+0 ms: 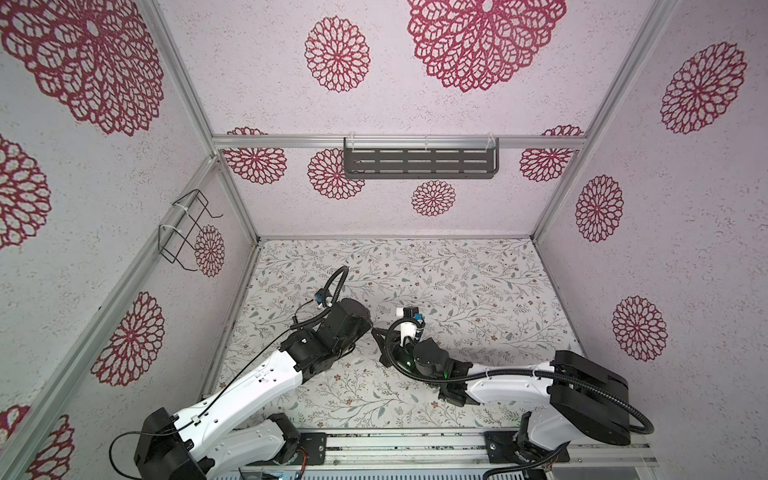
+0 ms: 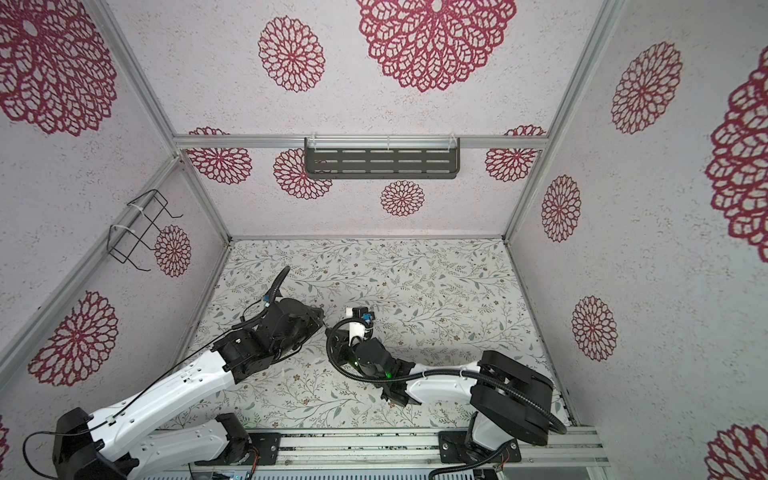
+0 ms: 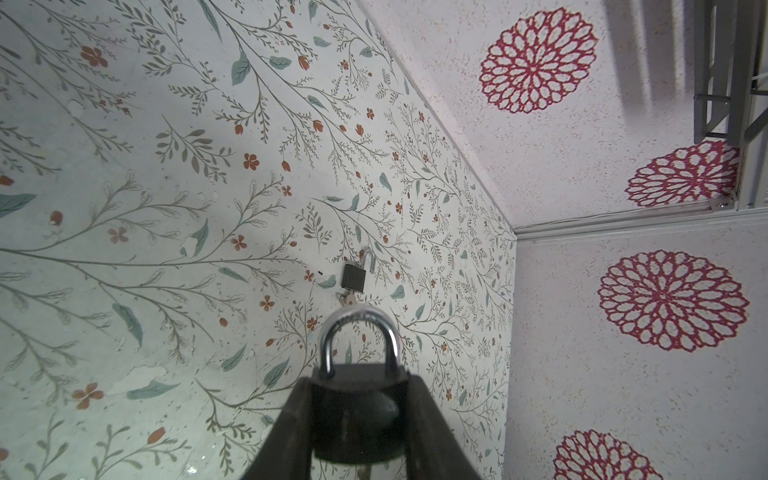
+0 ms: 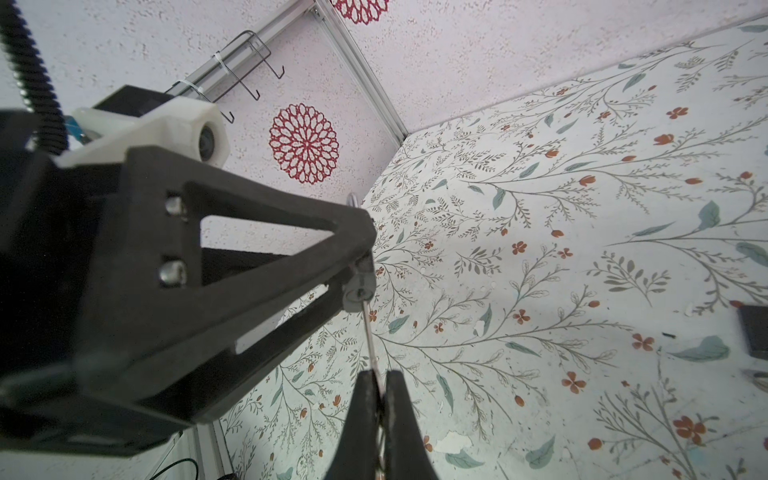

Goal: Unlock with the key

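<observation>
Left end effector: the left gripper point(image 3: 359, 395) is clamped on the padlock point(image 3: 353, 419). Its two matte black, coarse-textured fingers point(image 3: 291, 432) press flat against the opposite sides of the lock body. The body is a dark, smooth, rounded block. The shackle point(image 3: 358, 314) is a polished steel U that projects forward past the fingertips. Both of its legs are seated in the body.

Right end effector: the right gripper point(image 4: 379, 378) is closed on the key point(image 4: 369, 336). The key is seen edge-on as a thin, bright metal strip running straight out from between the two black tapered tips. Its far end meets the keyway point(image 4: 360, 296), a small slot in the grey base of the padlock, directly ahead of the right gripper. The depth of insertion cannot be determined. In the right wrist view, the left gripper's fingers appear as open triangular frames, each fastened with two bright screws.

Work surface: the table point(image 3: 166, 249) is a pale sheet printed with grey-green branches and small red flowers, and is scuffed in places. Well beyond the left gripper's tips a smaller padlock point(image 3: 353, 277) lies flat on the table. It is square and dark, and its shackle is swung open. A second key point(image 3: 348, 297) sits at its base.
</observation>
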Motion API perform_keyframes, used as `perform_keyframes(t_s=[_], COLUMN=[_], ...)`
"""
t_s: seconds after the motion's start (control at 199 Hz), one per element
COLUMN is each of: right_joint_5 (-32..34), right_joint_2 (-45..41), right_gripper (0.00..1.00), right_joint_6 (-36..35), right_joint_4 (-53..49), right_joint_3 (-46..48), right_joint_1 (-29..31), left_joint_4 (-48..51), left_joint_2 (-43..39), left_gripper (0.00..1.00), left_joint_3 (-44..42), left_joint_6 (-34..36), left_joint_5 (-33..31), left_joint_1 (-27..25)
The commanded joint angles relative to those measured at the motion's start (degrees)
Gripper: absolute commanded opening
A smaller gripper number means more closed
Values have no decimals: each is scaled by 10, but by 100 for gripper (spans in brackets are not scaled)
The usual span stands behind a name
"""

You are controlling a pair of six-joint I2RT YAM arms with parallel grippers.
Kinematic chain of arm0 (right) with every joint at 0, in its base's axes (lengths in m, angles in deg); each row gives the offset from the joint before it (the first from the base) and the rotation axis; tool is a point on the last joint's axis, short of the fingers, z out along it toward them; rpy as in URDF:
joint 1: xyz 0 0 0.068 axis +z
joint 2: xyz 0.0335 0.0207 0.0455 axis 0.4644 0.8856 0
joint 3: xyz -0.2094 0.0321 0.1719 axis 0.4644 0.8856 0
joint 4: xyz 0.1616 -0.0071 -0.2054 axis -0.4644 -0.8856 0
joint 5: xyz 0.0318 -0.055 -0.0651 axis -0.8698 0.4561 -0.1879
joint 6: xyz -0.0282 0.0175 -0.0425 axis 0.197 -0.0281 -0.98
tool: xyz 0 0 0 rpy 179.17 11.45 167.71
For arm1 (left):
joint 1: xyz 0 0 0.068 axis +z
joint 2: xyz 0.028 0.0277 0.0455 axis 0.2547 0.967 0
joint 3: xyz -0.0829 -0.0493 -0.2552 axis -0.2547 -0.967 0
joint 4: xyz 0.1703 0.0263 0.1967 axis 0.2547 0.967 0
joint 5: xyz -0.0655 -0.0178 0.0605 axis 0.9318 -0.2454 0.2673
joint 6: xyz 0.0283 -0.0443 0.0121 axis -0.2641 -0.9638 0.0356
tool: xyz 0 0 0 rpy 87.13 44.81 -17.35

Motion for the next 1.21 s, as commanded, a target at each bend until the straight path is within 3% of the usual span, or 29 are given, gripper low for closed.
perform_keyframes(t_s=[0.0,0.618,1.201], right_joint_5=[2,-30,-15], right_joint_2=[5,-1,9], right_gripper=[0,0,0], right_joint_6=[-13,-34,-21], right_joint_4=[27,48,15], right_joint_3=[-21,-20,-36], right_joint_1=[-6,-10,-21], left_joint_4=[-20,-11,-16], left_joint_2=[-5,-4,-7], left_gripper=[0,0,0], left_joint_3=[-5,-2,-5], left_joint_6=[-3,3,1], left_joint_5=[0,0,24], left_joint_1=[5,17,23])
